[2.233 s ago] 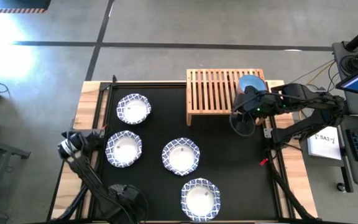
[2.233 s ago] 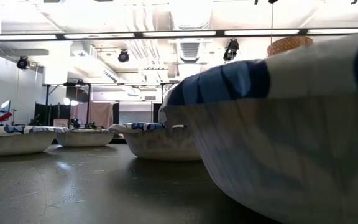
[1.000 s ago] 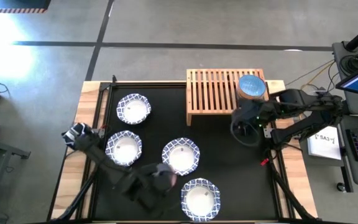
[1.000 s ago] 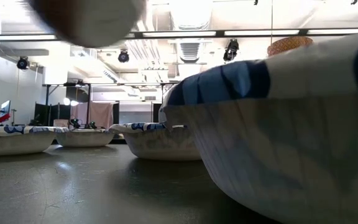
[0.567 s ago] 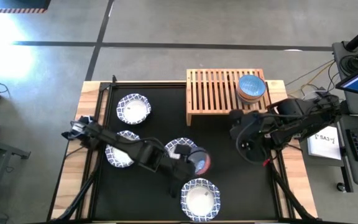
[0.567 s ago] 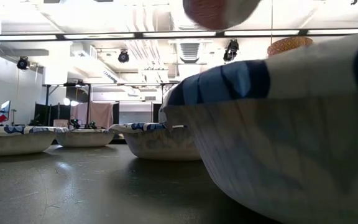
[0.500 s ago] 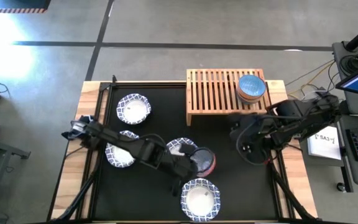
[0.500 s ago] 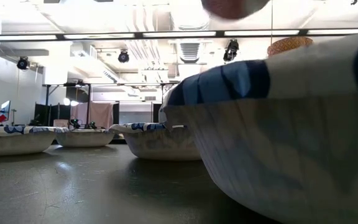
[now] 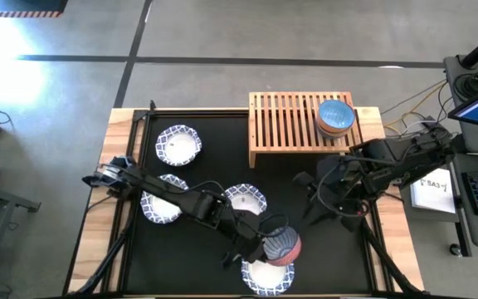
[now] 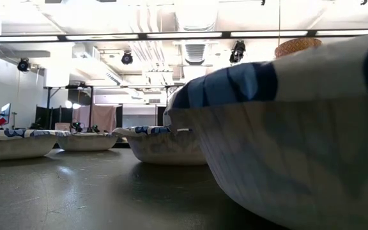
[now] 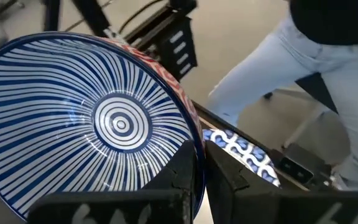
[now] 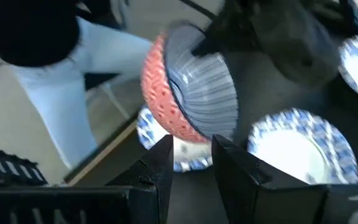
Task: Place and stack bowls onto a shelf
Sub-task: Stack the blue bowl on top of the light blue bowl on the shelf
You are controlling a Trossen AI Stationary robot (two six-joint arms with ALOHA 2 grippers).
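We saw the left gripper [image 9: 270, 241] held above the bench [image 9: 305, 249], its jaws clamped on the rim of a red bowl [image 9: 282, 247] with a blue-striped inside, tilted over the nearest white bowl [image 9: 260, 276]. The right gripper [image 9: 309, 199] hung near the shelf [image 9: 285, 124], its jaws apart and empty. A light blue bowl [image 9: 336, 115] topped the shelf's stack.

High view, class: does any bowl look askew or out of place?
Yes: the small red patterned bowl is tipped on its side, its rim clamped in the left gripper, above the front white blue-rimmed bowl. The right gripper waits nearby.
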